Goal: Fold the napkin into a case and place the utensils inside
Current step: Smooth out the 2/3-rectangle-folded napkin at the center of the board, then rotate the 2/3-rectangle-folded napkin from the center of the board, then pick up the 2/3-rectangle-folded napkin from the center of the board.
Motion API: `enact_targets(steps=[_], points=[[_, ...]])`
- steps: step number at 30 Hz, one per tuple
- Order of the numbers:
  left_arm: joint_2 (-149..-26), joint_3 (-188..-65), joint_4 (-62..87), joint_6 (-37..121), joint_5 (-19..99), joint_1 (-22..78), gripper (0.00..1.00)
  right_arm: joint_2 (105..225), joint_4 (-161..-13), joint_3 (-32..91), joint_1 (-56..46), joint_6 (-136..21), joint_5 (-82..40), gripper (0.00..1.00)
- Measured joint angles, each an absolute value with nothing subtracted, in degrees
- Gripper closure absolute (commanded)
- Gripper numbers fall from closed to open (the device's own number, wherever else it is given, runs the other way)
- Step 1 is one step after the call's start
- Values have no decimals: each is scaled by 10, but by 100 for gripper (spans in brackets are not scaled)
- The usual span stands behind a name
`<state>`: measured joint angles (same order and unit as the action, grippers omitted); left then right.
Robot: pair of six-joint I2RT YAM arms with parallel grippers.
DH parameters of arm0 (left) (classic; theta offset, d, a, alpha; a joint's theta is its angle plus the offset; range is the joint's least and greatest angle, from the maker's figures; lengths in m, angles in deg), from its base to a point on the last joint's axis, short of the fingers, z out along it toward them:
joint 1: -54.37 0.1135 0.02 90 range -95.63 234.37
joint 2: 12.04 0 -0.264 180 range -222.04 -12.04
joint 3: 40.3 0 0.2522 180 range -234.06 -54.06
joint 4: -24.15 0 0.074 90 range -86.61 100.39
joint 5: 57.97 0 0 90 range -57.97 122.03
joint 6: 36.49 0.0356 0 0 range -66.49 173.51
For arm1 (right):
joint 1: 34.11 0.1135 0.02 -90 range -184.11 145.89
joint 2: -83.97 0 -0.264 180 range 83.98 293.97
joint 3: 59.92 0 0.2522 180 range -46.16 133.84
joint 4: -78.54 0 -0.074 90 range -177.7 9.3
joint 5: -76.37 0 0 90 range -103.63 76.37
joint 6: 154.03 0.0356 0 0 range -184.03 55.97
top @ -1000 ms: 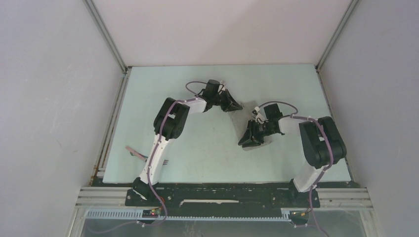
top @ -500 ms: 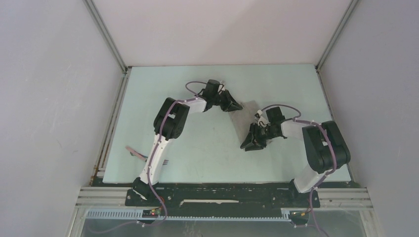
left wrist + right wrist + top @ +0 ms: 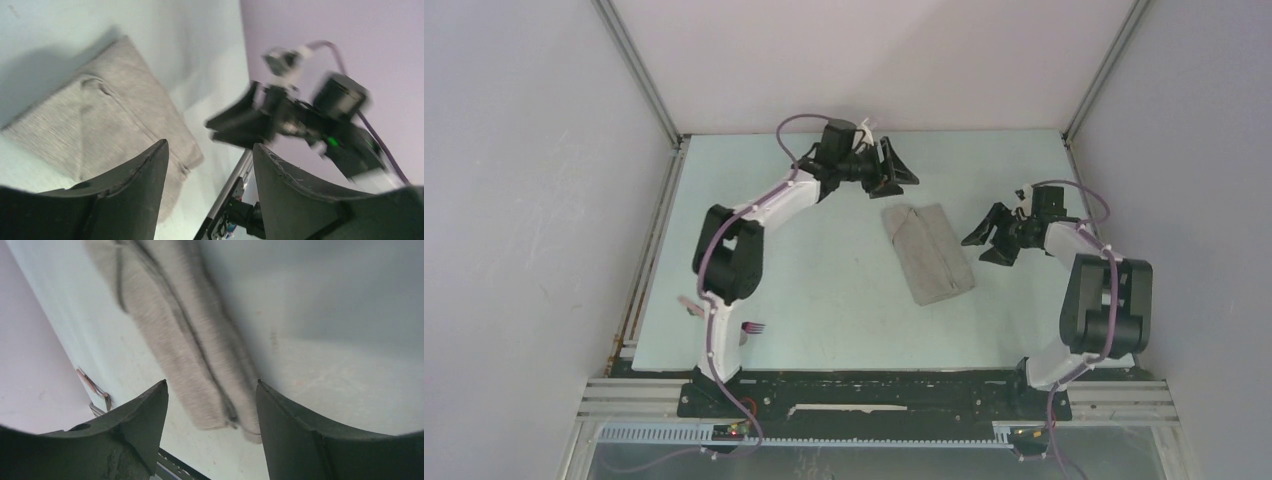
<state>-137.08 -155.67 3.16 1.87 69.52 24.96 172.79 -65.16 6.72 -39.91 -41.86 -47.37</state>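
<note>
Both hands were off the cloth! The left gripper hung with its fingers spread and nothing between them, and the right gripper was also wide apart and empty. The grey case lay flat on the table between them. It sat just ahead of and below the left fingers, and just off the inner side of the right ones, touching neither. The folding looked finished, but the left gripper's job now was back at the cloth. The fork and a pinkish handle sat well behind the left gripper, down beside the base of the left arm and partly hidden by it. That arm seemed the natural one to swing back for them afterwards. It would do best to come down over the thin handle mid-length, with the fingers straddling it crosswise, and pinch low against the table so the handle could not skate away. The right gripper, being the closer, looked best placed to pin or lift the pocket's top layer. Which end of the pocket was open could not be told from here, and that needed settling first. Any drag across the soft cloth risked undoing the folds.
</note>
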Motion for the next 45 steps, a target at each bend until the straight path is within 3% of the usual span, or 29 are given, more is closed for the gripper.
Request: enact_targets(steps=[7,13,17,21,24,27,31,37,42,45], points=[[-1185,-1436,29,52,693,229,32,1820,-662,63,-435,-418,-496,36],[-1091,-1288,22,79,692,207,32,1826,-684,34,-435,-412,-523,57],[-1037,-1207,1,91,681,206,32,1827,-716,1,-434,-401,-549,76],[-979,-1172,-26,112,662,206,32,1823,-761,-51,-417,-363,-579,79],[-946,-1161,-38,130,642,203,31,1779,-807,-114,-360,-307,-584,72],[-928,-1146,-49,147,601,185,28,1703,-852,-175,-270,-233,-571,49],[-939,-1138,-85,163,513,115,17,1636,-845,-187,-219,-202,-533,31],[-1067,-1234,-160,183,363,-34,21,1576,-709,-142,-331,-272,-398,27],[-1252,-1438,-253,206,242,-122,23,1541,-648,-122,-400,-314,-344,26],[-1314,-1494,-292,212,199,-143,25,1542,-631,-119,-406,-322,-333,26]])
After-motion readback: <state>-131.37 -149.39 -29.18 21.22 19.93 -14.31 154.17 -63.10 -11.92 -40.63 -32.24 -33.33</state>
